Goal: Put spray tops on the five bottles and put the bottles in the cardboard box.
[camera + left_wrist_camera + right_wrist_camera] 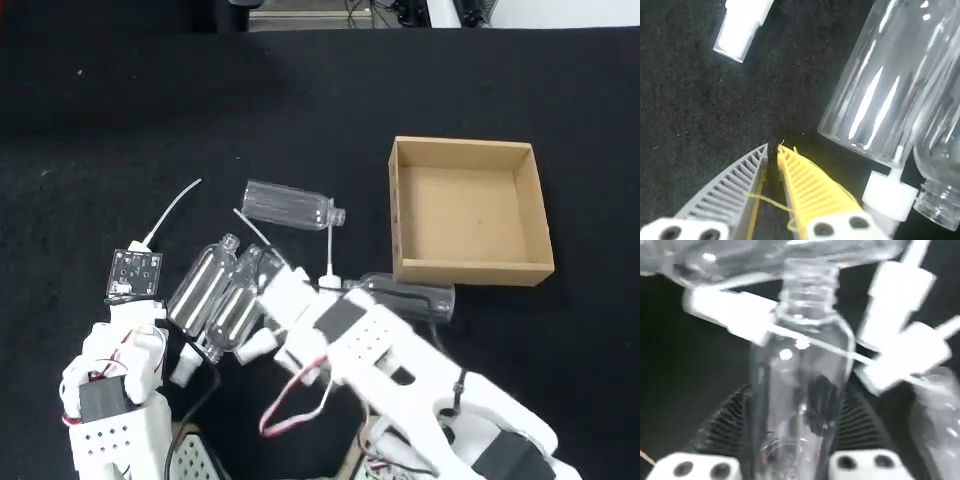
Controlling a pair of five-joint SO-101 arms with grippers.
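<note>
My right gripper (795,405) is closing on a clear bottle (800,370) with a bare threaded neck; in the high view this gripper (272,283) sits among the bottles at the table's middle. White spray tops (727,310) lie against the bottle's neck. Two more clear bottles (205,285) lie side by side to its left, one (290,205) lies farther back, and one (412,297) lies by the cardboard box (470,268). My left gripper (772,148) is shut on nothing, low over the cloth beside a bottle's base (875,95) and a spray top (889,194).
Black cloth covers the table. A loose spray top (150,240) with a long thin tube lies at the left, another (328,270) near the box's front corner. The box is open and holds nothing. Free room lies at the back and far left.
</note>
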